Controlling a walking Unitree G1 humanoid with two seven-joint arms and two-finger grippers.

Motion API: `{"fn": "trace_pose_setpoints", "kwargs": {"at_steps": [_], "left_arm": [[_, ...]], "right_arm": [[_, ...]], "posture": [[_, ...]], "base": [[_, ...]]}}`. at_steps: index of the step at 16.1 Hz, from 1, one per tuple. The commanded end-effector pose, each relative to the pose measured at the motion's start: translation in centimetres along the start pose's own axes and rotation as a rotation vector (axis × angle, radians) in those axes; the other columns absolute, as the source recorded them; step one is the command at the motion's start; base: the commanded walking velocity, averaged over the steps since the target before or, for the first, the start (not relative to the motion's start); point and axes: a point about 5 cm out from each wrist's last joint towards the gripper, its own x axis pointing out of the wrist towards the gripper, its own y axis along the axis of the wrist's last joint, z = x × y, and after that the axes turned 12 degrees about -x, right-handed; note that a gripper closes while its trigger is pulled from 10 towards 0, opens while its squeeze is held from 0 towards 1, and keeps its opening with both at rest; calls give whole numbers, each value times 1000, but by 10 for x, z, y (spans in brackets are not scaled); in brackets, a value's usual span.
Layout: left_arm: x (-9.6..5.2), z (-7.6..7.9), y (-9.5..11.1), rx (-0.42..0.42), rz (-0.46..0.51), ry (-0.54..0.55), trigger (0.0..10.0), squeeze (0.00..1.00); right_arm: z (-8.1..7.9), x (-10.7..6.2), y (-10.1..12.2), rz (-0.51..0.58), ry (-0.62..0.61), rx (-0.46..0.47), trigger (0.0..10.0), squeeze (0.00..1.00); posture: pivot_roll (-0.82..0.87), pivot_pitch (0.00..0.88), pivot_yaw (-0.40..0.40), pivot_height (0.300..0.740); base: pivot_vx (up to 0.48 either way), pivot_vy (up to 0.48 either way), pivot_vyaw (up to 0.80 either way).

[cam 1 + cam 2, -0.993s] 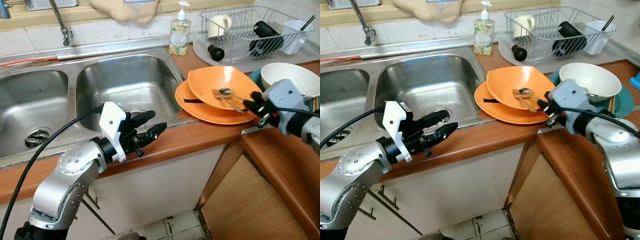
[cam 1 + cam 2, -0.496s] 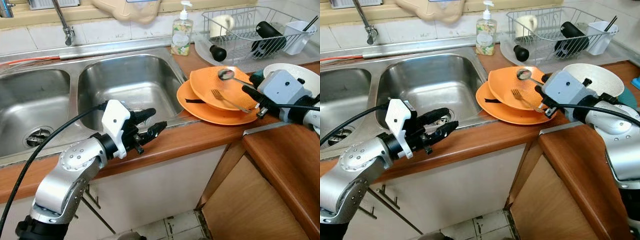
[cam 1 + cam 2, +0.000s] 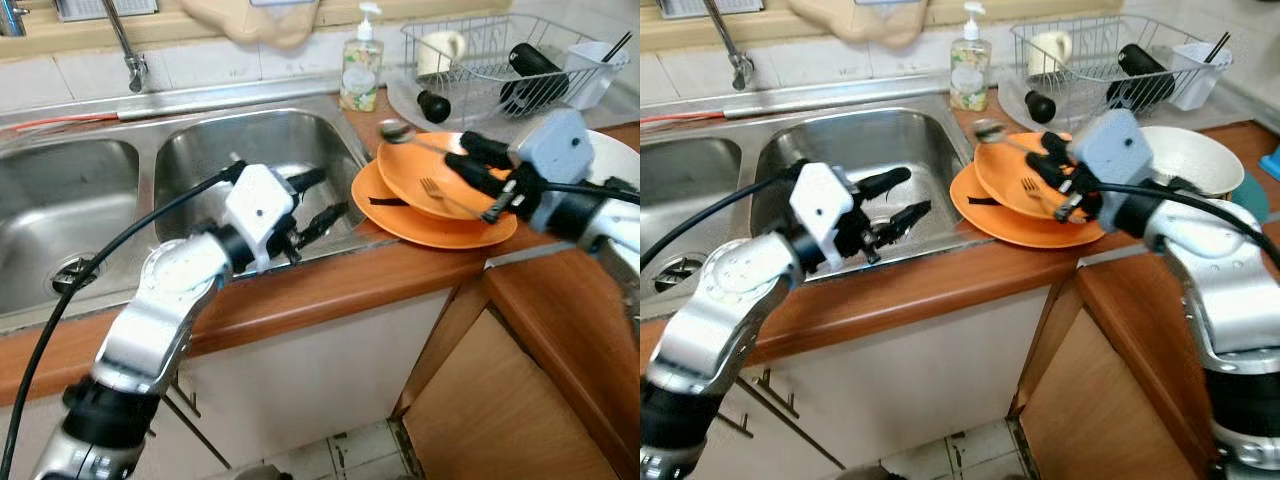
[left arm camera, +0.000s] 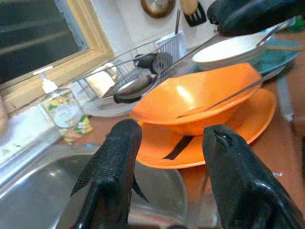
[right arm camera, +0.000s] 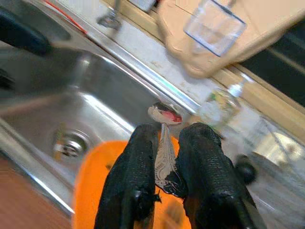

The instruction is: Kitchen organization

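**Spoon lifted off the orange bowl and swung toward the sink**

Since a second ago, your right gripper has raised the spoon off the orange bowl and carried it toward the sink; your left arm has also risen from the counter edge toward the basin.

Take the sink as your landmark, and work from near to far.

Nearest you, the wooden counter runs along the sink's front edge. Just above that front edge, over the right-hand basin, your left gripper hovers with its two black fingers spread apart and holding nothing.

Just right of the sink, the orange bowl sits on an orange plate. A fork lies in the bowl. Your right gripper is above the bowl, its fingers clamped on the spoon's handle. The spoon's bowl end points toward the sink's right rim, near the back corner.

Further right of the sink, a white bowl rests on a teal plate.

Behind the sink's right corner stands a soap bottle, with a wire dish rack beside it holding a mug, a dark item and a white cutlery holder. The tap rises behind the sink.

Judging progress: the tidying looks early. One spoon is in hand. The fork, the orange bowl and plate, and the white bowl appear to remain to be dealt with.
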Motion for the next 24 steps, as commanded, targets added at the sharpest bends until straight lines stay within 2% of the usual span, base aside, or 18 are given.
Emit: {"fn": "trace_pose_setpoints", "kwargs": {"at_steps": [1, 2, 3, 4, 5, 11, 19, 20, 21, 22, 23, 24], "left_arm": [[7, -4, 7, 89, 17, 4, 10000, 0], [14, -9, 9, 161, 14, 3, 10000, 0], [16, -9, 9, 185, 9, -7, 5529, 0], [17, -10, 9, 206, 9, -16, 2078, 0], [22, -11, 8, 252, 6, -33, 0, 0], [37, -13, 6, 389, 4, -44, 0, 0], [47, -16, -1, 476, -22, -43, 0, 0], [47, -16, -2, 492, -24, -47, 0, 0], [48, -17, -2, 496, -24, -46, 0, 0], [48, -19, -3, 508, -29, -35, 0, 0], [47, -23, -3, 517, -40, -19, 0, 0], [45, -32, -9, 526, -90, 13, 0, 0]], "right_arm": [[-7, 7, 15, 60, 54, -4, 0, 0], [-15, 13, 20, 90, 97, 17, 0, 0], [-18, 15, 22, 99, 110, 23, 0, 0], [-20, 16, 23, 104, 119, 29, 0, 0], [-25, 19, 27, 118, 141, 44, 0, 0], [-35, 28, 39, 161, 192, 70, 0, 0], [-38, 30, 42, 166, 190, 82, 0, 0], [-37, 31, 43, 166, 181, 83, 1686, 0], [-36, 31, 43, 165, 175, 82, 10000, 0], [-34, 32, 43, 164, 154, 114, 10000, 1000], [-33, 33, 44, 169, 151, 127, 10000, 1000], [-32, 32, 42, 152, 129, 100, 10000, 1000]], "posture": [[-36, 0, 48, 740], [-31, 0, 47, 740], [-26, 0, 43, 740], [-26, 0, 43, 740], [-22, 0, 40, 740], [-20, 0, 37, 740], [-20, 0, 39, 740], [-20, 0, 39, 740], [-20, 0, 39, 740], [-20, 0, 39, 740], [-20, 0, 39, 740], [-20, 0, 40, 740]], "base": [[0, 0, 0], [0, 0, 0], [0, 0, 0], [0, 0, 0], [0, 0, 0], [0, 0, 0], [0, 0, 0], [0, 0, 0], [0, 0, 0], [0, 0, 0], [0, 0, 0], [0, 0, 0]]}}
